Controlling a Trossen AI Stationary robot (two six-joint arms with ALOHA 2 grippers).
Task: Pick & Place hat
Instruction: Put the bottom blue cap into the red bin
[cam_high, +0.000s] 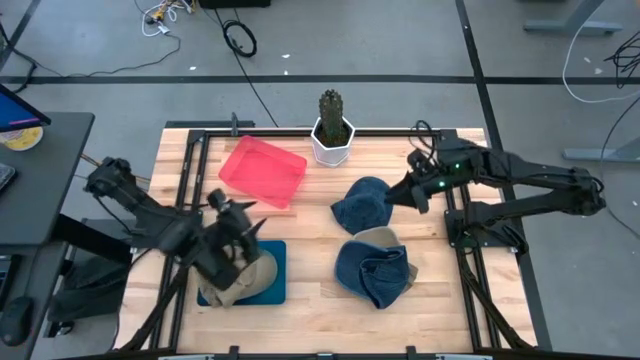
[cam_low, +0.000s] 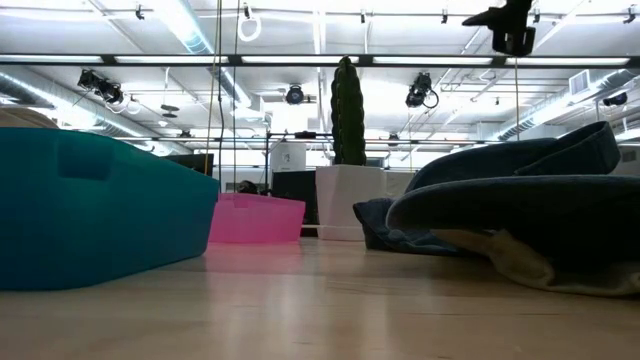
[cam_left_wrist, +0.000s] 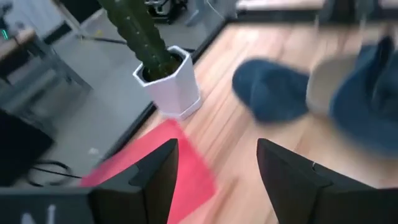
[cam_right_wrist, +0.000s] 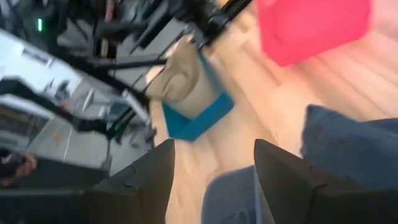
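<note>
A tan hat lies in a teal bin at the table's near left. My left gripper hangs open well above it, and its wrist view looks past it to the far side. Two blue hats lie right of centre. One sits crumpled on the wood. The other is nearer, with a tan hat showing under it. My right gripper is open and raised beside the farther blue hat's right edge, touching nothing.
A pink tray sits at the far left of centre. A cactus in a white pot stands at the far edge. Bare wood lies between the teal bin and the blue hats. Black frame rails run along both table sides.
</note>
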